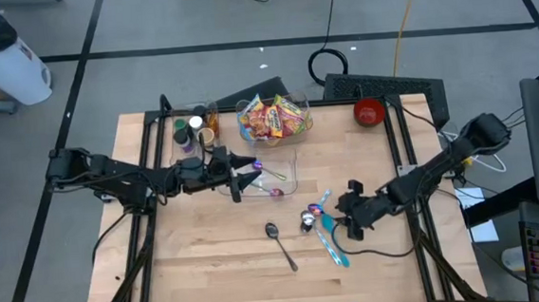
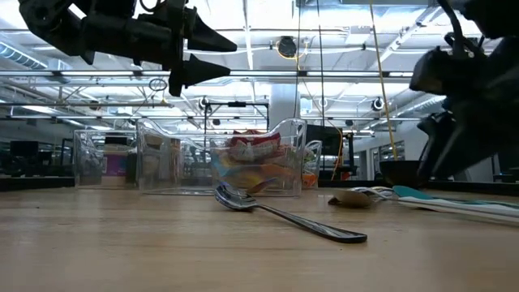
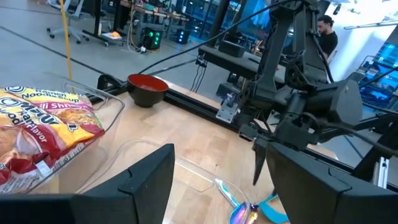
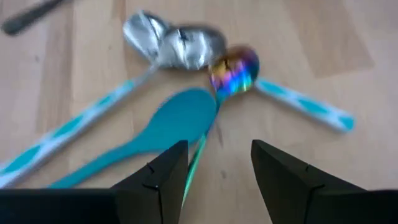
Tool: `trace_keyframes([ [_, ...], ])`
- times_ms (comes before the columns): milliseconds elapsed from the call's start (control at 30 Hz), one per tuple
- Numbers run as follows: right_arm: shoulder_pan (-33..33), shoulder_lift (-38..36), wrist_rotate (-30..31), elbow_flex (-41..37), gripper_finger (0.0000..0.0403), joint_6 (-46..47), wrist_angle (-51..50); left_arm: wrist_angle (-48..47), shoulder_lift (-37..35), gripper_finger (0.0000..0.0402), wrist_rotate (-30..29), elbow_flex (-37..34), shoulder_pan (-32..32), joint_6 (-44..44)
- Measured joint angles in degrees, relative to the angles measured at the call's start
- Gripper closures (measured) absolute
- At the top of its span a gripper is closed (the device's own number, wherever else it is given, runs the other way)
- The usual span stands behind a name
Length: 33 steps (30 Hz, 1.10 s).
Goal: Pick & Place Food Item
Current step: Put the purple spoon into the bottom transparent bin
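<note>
Bright snack packets point(image 1: 274, 118) fill a clear container point(image 1: 296, 101) at the far middle of the table; the left wrist view shows one packet point(image 3: 43, 134). A silver spoon head point(image 4: 174, 45) lies on the wood among teal utensils point(image 4: 163, 127) and an iridescent spoon point(image 4: 234, 71). My right gripper point(image 1: 342, 214) hovers open just right of this pile, slanting down at it, with nothing between its fingers point(image 4: 219, 158). My left gripper point(image 1: 252, 174) stands open and level above a clear tray point(image 1: 292, 164), holding nothing.
A steel spoon point(image 1: 281, 244) lies near the middle front. A red bowl point(image 1: 369, 113) sits at the far right, and jars point(image 1: 192, 130) stand at the far left. Black rails run along the table's left and right sides. Bare wood lies at the near left.
</note>
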Motion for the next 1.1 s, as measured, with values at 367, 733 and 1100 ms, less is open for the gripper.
trace_keyframes([
  [367,3.4,8.5,-0.6,0.3,0.0234,4.3,2.4,-0.3,0.0,0.014,-1.0,0.0,0.0,0.3],
  [733,2.8,11.6,1.7,0.2,0.032,9.4,-2.7,-0.3,0.0,0.014,-1.0,0.0,0.0,0.4],
  [1100,2.8,11.7,1.8,0.1,0.0386,12.4,-3.9,-0.6,0.0,0.014,-1.0,0.0,0.0,0.3],
])
